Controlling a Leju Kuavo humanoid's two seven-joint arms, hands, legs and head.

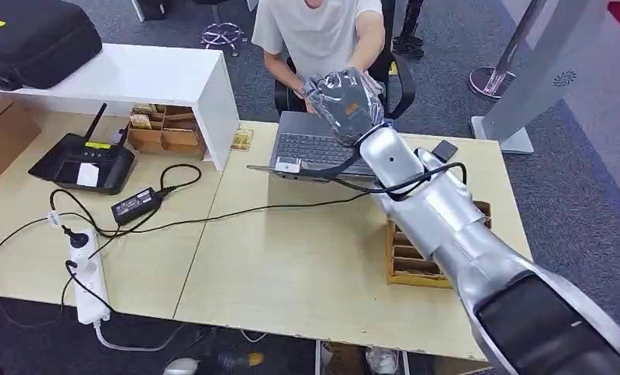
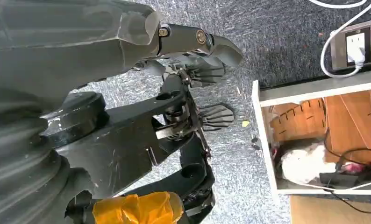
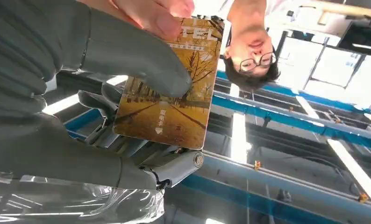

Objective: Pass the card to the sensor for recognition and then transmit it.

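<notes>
Right wrist view says it best: the right hand (image 3: pixel 104 93) pinches the card (image 3: pixel 169 88) between thumb and fingers, edge sticking out so the person's fingers (image 3: pixel 151 11) can grab it. Left hand (image 2: pixel 183 107) hangs low, fingers apart, holding 0 things.

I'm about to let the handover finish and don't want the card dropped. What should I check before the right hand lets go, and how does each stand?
1. Card pinched under the right hand thumb: ok.
2. Person's fingers on the card's far edge: ok.
3. Person's hold firm enough to carry it alone: cannot tell.
4. Right hand raised over the laptop, toward the person: ok.
5. Left hand holds nothing, hangs over the floor: ok.
</notes>
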